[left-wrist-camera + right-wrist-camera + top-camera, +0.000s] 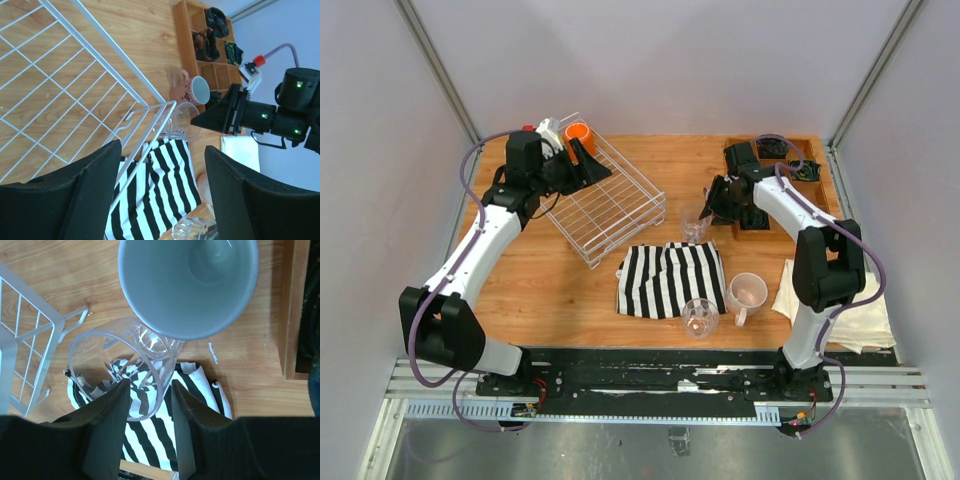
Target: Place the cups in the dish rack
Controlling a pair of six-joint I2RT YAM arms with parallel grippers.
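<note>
Your right pincer (149,385) stood narrow astride a tumbler (107,347) wall, grip unclear; your left pincer (162,145) gaped wide, empty. Two tumblers and three mugs (748,293) showed.

L arm (480,240): reaches fwd from its base at the near edge, along the L side of the table, bent at the elbow low down.
L wrist (525,158): far out, turned inward toward centre.
L gripper (162,147): jaws wide apart; black fingers (75,200) splayed, nothing between them.
R arm (810,225): up from its base to an elbow, then a long link running fwd + inward.
R wrist (745,165): far side, angled down.
R gripper (150,390): points down; jaws part-closed, narrow gap left between the fingers (107,425).
L vs R: grippers well apart, tips facing each other.
</note>
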